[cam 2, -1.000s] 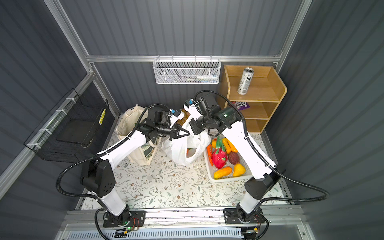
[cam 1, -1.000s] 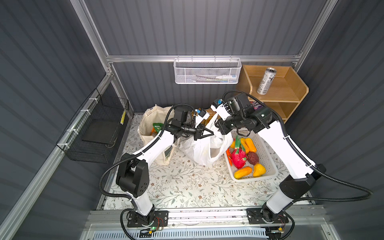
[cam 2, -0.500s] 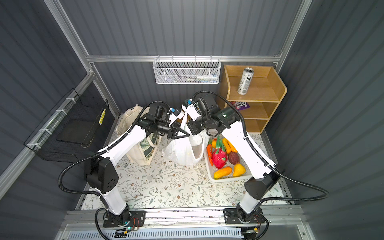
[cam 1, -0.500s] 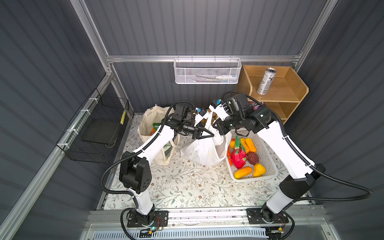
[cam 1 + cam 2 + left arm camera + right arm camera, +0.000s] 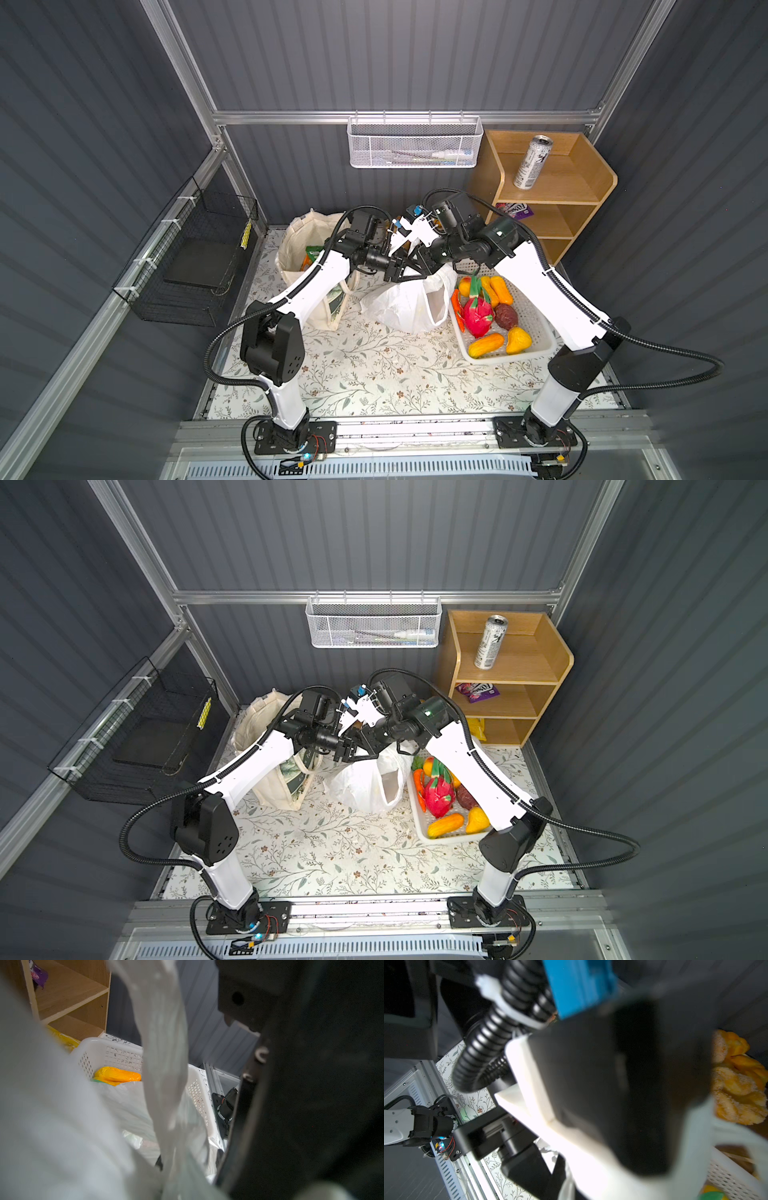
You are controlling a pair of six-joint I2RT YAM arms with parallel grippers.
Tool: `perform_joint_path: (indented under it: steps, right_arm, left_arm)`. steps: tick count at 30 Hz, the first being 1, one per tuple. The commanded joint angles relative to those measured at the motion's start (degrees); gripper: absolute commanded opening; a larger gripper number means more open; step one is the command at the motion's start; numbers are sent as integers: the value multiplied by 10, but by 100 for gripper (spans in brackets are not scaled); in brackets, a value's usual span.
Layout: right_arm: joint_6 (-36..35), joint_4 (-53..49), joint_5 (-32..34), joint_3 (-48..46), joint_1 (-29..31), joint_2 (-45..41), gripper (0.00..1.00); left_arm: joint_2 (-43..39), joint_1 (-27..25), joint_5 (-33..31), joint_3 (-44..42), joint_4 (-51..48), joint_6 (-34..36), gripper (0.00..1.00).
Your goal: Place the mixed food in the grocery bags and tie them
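White, thin, crinkled plastic bag (image 5: pixel 399 303) slumped on floral table (image 5: pixel 374 374) beside canvas tote (image 5: pixel 289 249), right jaws shut on its handle, left jaws partly open, silver can (image 5: pixel 532 164) upright on wooden shelf (image 5: pixel 582 183)

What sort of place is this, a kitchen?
Probably a robot test booth staged like a pantry: two robot arms bolted to a rail, a wooden shelf, a basket of bright fruit.
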Motion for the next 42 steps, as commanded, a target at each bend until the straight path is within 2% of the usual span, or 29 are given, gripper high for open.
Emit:
perform_joint_path:
  steps: [1, 5, 10, 13, 16, 18, 22, 29, 35, 42]
  right_arm:
    - [14, 0, -9, -1, 6, -2, 0]
    - [24, 7, -7, -6, 6, -8, 0]
    - [28, 9, -7, -7, 6, -15, 2]
    - [30, 9, -5, -8, 6, -16, 14]
    - [35, 7, -4, -4, 2, -22, 36]
    - [41, 5, -16, 2, -7, -30, 47]
    - [54, 4, -67, 9, -35, -71, 60]
    - [88, 52, -143, -23, -120, -125, 68]
    - [93, 43, -194, 28, -145, -53, 71]
    - [94, 41, -198, 59, -148, 12, 71]
  left_arm:
    - [-38, 1, -16, -40, 114, -65, 34]
    - [-58, 2, -33, -86, 218, -120, 21]
    - [-58, 3, -34, -98, 253, -147, 9]
    - [-59, 3, -36, -118, 273, -161, 2]
    - [-57, 3, -36, -122, 280, -166, 0]
    - [-55, 3, -36, -122, 281, -168, 0]
    - [-52, 3, -35, -125, 284, -170, 0]
    - [-52, 3, -31, -123, 284, -167, 0]
    - [-52, 3, -24, -126, 286, -158, 0]
    - [-52, 3, -22, -126, 293, -163, 0]
